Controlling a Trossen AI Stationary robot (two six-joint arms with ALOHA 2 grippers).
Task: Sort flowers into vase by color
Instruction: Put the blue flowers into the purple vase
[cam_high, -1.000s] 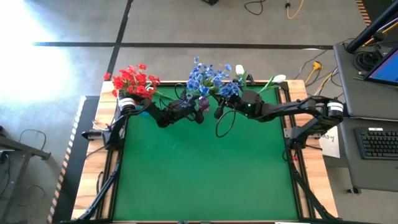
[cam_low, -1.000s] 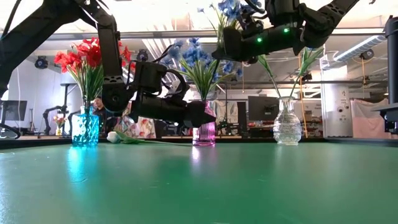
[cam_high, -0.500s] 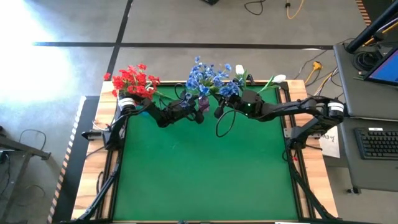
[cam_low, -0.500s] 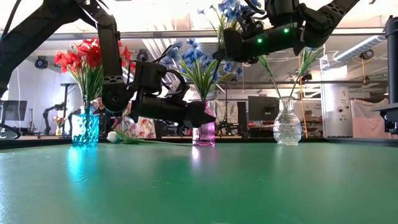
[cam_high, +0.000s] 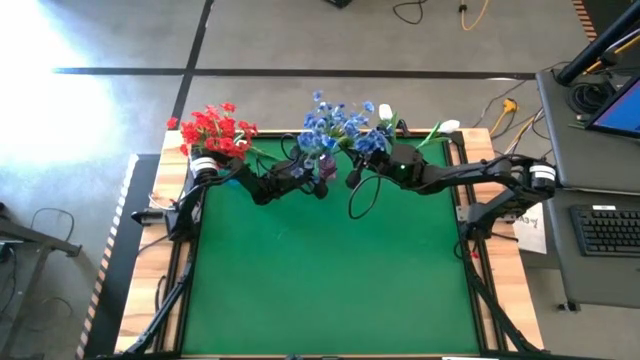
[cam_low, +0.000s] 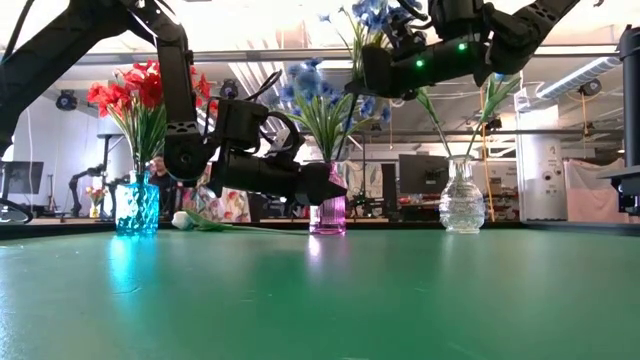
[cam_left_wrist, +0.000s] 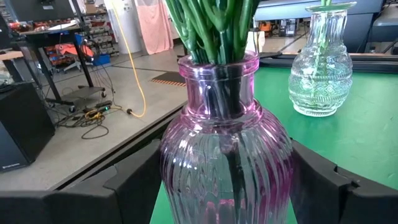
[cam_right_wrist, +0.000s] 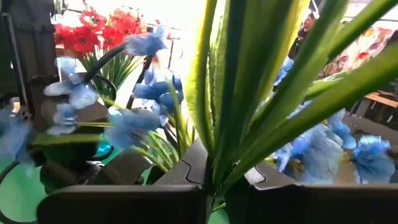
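1. A pink vase (cam_low: 328, 213) stands at the far edge of the green tabletop (cam_high: 330, 270). It is the landmark here, and it holds a bunch of blue flowers (cam_low: 312, 88).
2. The left gripper (cam_low: 325, 185) sits low, right at the pink vase. In the left wrist view its fingers (cam_left_wrist: 134, 186) are spread apart with the vase (cam_left_wrist: 227, 162) between them. It is hard to tell if they touch the glass.
3. The right gripper (cam_low: 372, 72) hangs above the pink vase and a bit to the side of the clear vase. Its fingers are clamped on the green stem (cam_right_wrist: 214, 134) of one blue flower (cam_low: 372, 14), held high over the bunch.
4. A blue vase (cam_low: 137, 204) stands well apart from the pink vase, on the left arm's side. It holds red flowers (cam_low: 130, 88).
5. A clear vase (cam_low: 461, 198) stands on the other side of the pink vase. Green stems (cam_low: 490, 110) stick up from it.
6. One white flower (cam_low: 183, 221) lies flat on the tabletop between the blue vase and the pink vase.
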